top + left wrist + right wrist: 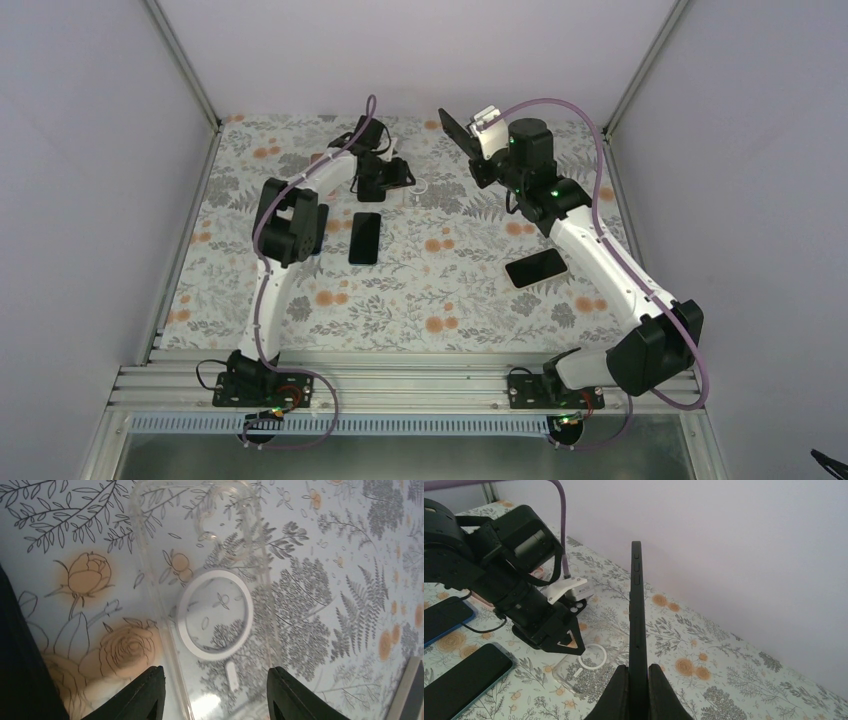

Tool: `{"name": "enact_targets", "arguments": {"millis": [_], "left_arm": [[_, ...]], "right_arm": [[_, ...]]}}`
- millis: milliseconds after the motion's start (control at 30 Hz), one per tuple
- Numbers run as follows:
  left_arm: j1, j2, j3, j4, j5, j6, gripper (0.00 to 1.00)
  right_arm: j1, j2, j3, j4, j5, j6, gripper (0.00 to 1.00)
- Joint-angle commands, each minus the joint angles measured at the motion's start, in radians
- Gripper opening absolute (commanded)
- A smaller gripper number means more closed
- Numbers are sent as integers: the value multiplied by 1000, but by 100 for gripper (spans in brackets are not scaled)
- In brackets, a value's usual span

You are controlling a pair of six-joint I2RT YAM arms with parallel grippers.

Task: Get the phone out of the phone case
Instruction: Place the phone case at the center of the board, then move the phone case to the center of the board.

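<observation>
1. The left gripper (215, 687) hung right over the clear case (220, 575). Its jaws were spread and held nothing, with one fingertip off either long edge of the case. Whether the tips brushed the plastic could not be told.
2. The clear case lay flat and empty on the floral table (450, 300), and the print showed through its white ring.
3. To the right of the case and well above it, the phone (636, 605) stood upright, seen edge-on from the right wrist. The right gripper (638, 680) was clenched on the phone's lower end.
4. Judged from that, the task looked all but finished, since the phone was out and well apart from the case. What seemed left was setting the phone down somewhere off the case and drawing both arms away.
5. Three spare dark phones lay flat on the arm-base side of the case. One phone (365, 238) was near the case, another just left of that phone and the third phone (536, 268) farther right, under the right arm. None touched the case.
</observation>
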Motion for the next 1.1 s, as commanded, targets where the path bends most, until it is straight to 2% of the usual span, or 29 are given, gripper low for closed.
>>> {"name": "enact_targets", "arguments": {"millis": [0, 67, 167, 267, 367, 600, 867, 1067], "left_arm": [[-13, -115, -46, 14, 0, 51, 52], [-26, -152, -72, 12, -7, 126, 52], [-55, -189, -90, -28, -102, 242, 52], [-77, -219, -137, -45, -197, 299, 52], [-87, -232, -185, -55, -219, 348, 52], [-116, -251, -273, -27, -351, 389, 52], [-138, -230, -319, 12, -377, 416, 50], [-148, -180, -285, 21, -411, 415, 47]], "right_arm": [[-6, -16, 8, 55, -11, 1, 4], [-6, -18, 7, 55, -9, -1, 4], [-6, -20, 9, 56, -13, -1, 4], [-6, -22, 12, 57, -10, -1, 4], [-6, -27, 11, 56, -8, -2, 4], [-9, -35, 7, 53, -7, -7, 4], [-11, -32, 8, 53, -9, -7, 4], [-14, -30, 6, 51, -10, -7, 4]]}}
